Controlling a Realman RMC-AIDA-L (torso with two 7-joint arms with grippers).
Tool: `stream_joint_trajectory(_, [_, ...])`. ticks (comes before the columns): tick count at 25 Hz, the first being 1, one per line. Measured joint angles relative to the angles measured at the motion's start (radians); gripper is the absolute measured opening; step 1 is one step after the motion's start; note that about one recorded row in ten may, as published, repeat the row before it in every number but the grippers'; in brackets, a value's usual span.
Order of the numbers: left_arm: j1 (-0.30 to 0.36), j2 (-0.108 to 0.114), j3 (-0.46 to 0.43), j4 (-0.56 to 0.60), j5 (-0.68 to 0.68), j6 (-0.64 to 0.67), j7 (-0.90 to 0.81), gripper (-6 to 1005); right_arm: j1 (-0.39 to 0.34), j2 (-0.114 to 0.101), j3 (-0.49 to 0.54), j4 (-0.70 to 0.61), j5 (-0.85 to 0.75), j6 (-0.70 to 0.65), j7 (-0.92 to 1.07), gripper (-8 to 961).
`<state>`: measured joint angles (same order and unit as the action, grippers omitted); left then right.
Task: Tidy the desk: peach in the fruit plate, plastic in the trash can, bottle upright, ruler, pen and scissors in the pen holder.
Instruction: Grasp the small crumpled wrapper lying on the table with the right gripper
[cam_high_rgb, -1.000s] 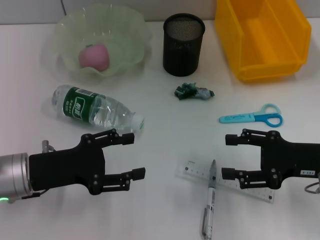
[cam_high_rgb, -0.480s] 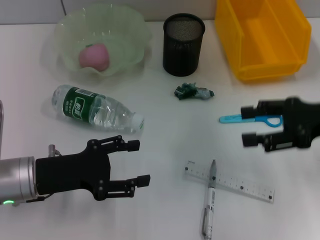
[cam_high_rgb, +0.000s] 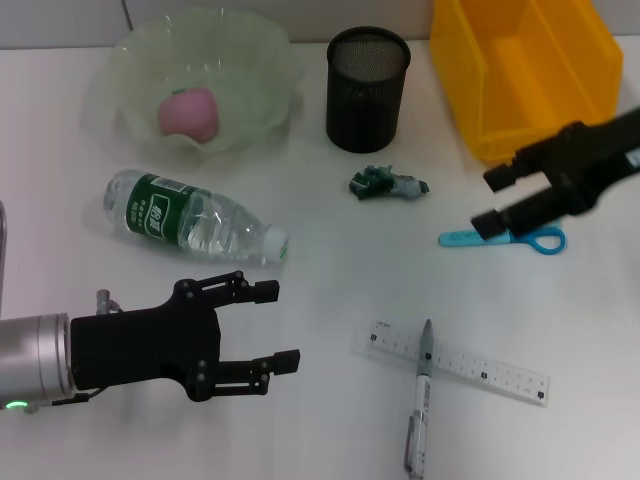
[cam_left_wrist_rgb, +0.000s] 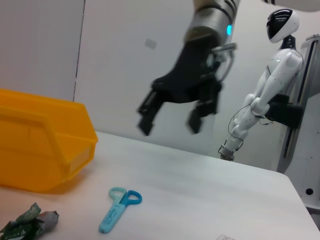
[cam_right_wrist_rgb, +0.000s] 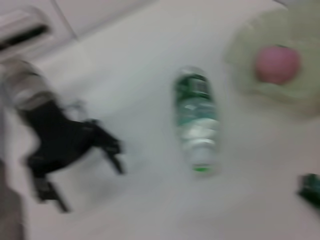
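White surface (cam_high_rgb: 330, 270) is carrying one of each item: a peach (cam_high_rgb: 188, 111) sitting in the green fruit plate (cam_high_rgb: 255, 60) at upper left, a water bottle (cam_high_rgb: 192, 217) lying on its side, a black mesh pen holder (cam_high_rgb: 367, 88), a plastic scrap (cam_high_rgb: 388, 184), blue scissors (cam_high_rgb: 505, 238), and a pen (cam_high_rgb: 420, 398) crossing a ruler (cam_high_rgb: 455, 362). At upper right a yellow bin (cam_high_rgb: 525, 75) is standing. Left gripper (cam_high_rgb: 268, 325) is hovering at lower left, jaws spread, empty. Right gripper (cam_high_rgb: 494, 198) is hanging above the scissors, jaws apart, empty.

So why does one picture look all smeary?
The right wrist view is smeared by motion blur: the bottle, the peach and the left gripper all look soft. In the head view the table things are crisp; only the right gripper is slightly blurred. The left wrist view is mostly sharp.
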<state>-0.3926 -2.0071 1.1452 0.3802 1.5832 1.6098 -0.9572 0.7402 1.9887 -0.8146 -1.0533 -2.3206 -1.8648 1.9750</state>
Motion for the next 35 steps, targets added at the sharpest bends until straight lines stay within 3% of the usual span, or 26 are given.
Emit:
stream_joint_trajectory(7, [0.0, 0.001, 0.0, 0.0, -0.005, 0.0, 0.0, 812, 0.09, 0.013, -0.146, 0.03, -0.098, 0.172, 0.072, 816])
stream_joint_trajectory(14, [0.0, 0.001, -0.005, -0.001, -0.007, -0.001, -0.001, 812, 0.114, 0.072, -0.262, 0.061, -0.177, 0.379, 0.074, 815])
stream_joint_trajectory(18, [0.0, 0.001, -0.022, -0.001, -0.004, -0.001, -0.006, 812, 0.116, 0.083, -0.302, 0.104, -0.183, 0.469, 0.073, 815])
stream_joint_trajectory(24, [-0.003, 0.001, -0.025, 0.005, -0.001, -0.001, -0.013, 812, 0.144, 0.089, -0.329, 0.229, -0.175, 0.632, 0.078, 816])
stream_joint_trajectory(35, [-0.014, 0.001, -0.025, 0.0, -0.002, -0.001, -0.015, 813, 0.147, 0.095, -0.376, 0.328, -0.107, 0.771, 0.069, 797])
